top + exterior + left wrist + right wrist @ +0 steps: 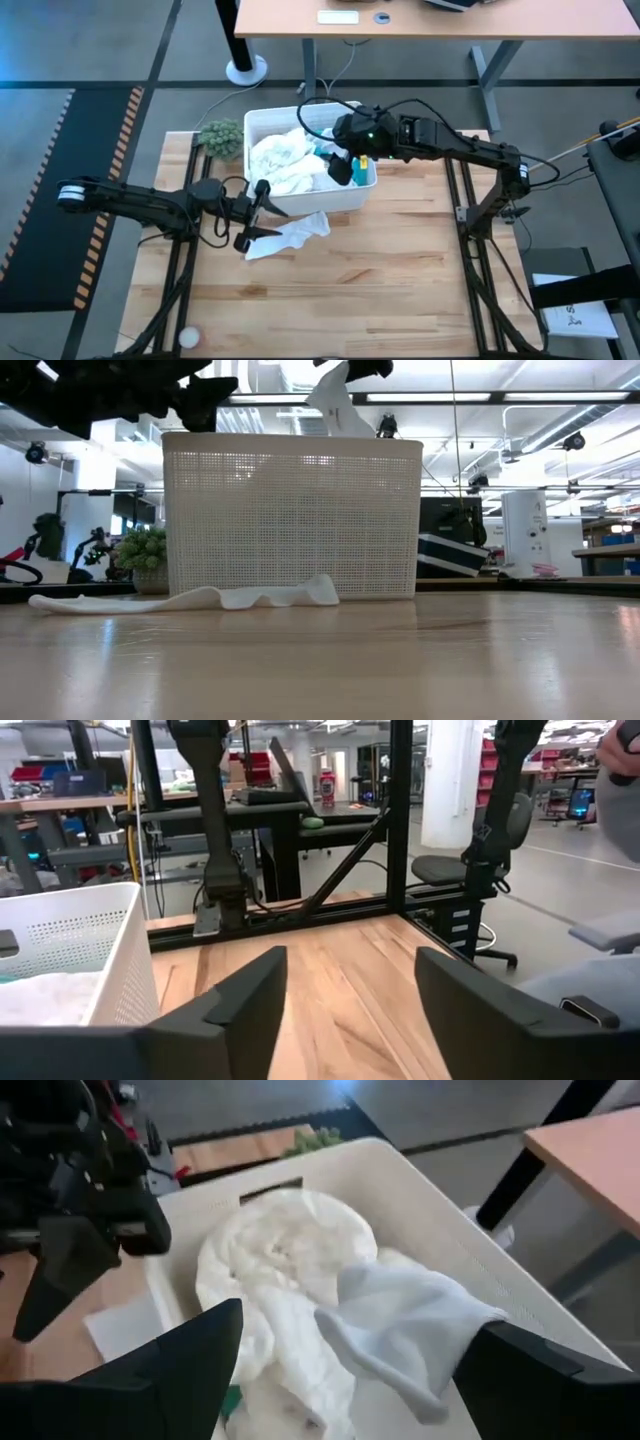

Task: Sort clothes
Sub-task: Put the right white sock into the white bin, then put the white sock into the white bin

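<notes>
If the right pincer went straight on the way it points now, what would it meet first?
Probably the pale grey cloth hanging between the open fingers of the right pincer, then the white clothes piled in the bin below. Depth is unclear.

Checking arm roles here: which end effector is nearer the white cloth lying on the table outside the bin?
Left. The left end effector hovers right beside the white cloth; the right end effector is over the bin.

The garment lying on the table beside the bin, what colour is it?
White. The garment shows best in the high view, lying flat against the white bin.
</notes>
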`<state>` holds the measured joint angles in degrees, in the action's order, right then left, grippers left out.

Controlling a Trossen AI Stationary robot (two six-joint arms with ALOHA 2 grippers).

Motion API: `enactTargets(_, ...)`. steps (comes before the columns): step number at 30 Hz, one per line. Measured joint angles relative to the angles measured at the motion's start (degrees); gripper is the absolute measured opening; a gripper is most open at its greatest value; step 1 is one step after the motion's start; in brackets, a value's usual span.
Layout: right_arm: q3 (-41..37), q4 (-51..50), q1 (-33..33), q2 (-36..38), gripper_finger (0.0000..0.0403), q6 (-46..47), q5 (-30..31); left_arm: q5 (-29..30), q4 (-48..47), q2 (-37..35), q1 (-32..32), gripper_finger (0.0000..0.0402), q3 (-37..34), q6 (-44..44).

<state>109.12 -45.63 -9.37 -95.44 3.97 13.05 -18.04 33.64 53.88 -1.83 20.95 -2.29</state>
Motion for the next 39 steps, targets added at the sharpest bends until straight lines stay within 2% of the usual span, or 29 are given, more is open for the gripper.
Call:
enactTargets(7,0.0,-7.2,-0.5,0.0,0.0314,1.5,-0.2,2.7,-0.2,-1.2,0.0,0.0241,-0.1,-0.9)
enactTargets(12,0.0,-10.6,-1.7,0.0,0.0309,2.1,-4.3,2.7,-0.1,-3.2,0.0,0.0235,-0.1,-1.5)
enactTargets(16,0.0,-11.3,-1.6,0.0,0.0295,-0.5,-5.3,2.6,-0.4,-5.0,0.0,0.0224,-0.1,-1.7)
enactTargets(18,0.0,-11.3,-0.5,0.3,0.0283,-2.4,-4.8,2.6,-0.4,-5.7,0.2,0.0219,-0.1,-2.5)
enactTargets(21,0.0,-11.3,2.6,1.0,0.0254,-5.3,0.3,2.5,-2.8,-7.1,1.0,0.0214,0.1,-4.1)
enactTargets(24,-0.2,-11.5,6.6,1.1,0.0208,-6.8,5.5,2.7,-11.8,-8.0,2.6,0.0209,2.9,-6.1)
enactTargets(26,-0.8,-11.4,9.2,1.1,0.0169,-7.0,8.6,4.9,-20.1,-7.9,4.4,0.0205,6.2,-7.4)
enactTargets(30,-4.1,-11.1,14.0,1.5,0.0087,-5.6,14.0,15.1,-37.5,-5.4,10.2,0.0195,14.1,-10.3)
enactTargets(33,-8.6,-11.1,16.2,2.3,0.0038,-2.3,15.5,22.1,-48.5,-2.2,15.1,0.0187,19.3,-9.6)
enactTargets(36,-14.3,-9.9,18.3,3.9,0.0016,1.6,15.7,26.7,-55.6,2.2,19.5,0.0184,23.1,-5.7)
enactTargets(39,-20.9,-6.0,20.5,5.8,0.0016,4.6,16.0,30.7,-59.7,7.2,23.4,0.0186,25.5,-2.0)
